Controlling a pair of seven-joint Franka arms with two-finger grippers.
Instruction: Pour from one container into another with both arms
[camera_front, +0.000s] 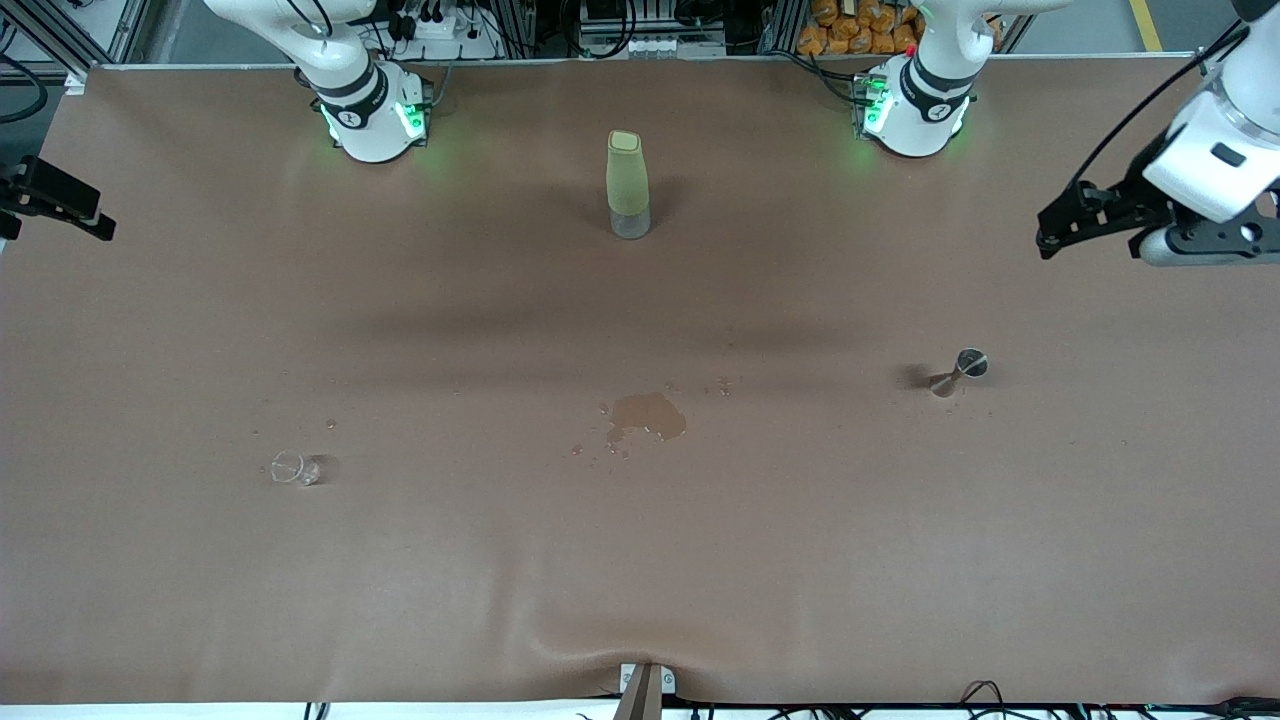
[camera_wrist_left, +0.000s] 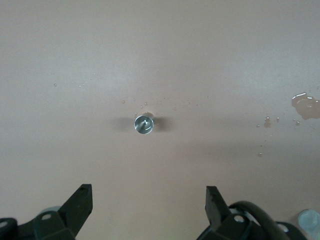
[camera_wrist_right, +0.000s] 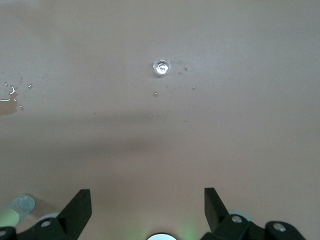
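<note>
Front view shows a big brown bench (camera_front: 640, 600) with two white arms at its top edge. Both arms are held up high. The left claw (camera_wrist_left: 147, 197) hangs over the bench at the left arm's end, its two fingers spread wide with nothing between them. The right claw (camera_wrist_right: 147, 197) hangs over the right arm's end, spread wide too and holding nothing.

A tall pale-green bottle (camera_front: 628, 185) stands at 12 o'clock from a brown puddle (camera_front: 648, 415) near the middle of the bench (little drops lie around it). The shiny steel jigger (camera_front: 960, 370) stands at about 3 o'clock from the puddle, well apart from it. The tiny clear glass cup (camera_front: 295, 467) sits at about 9 o'clock from the puddle, well apart too.
</note>
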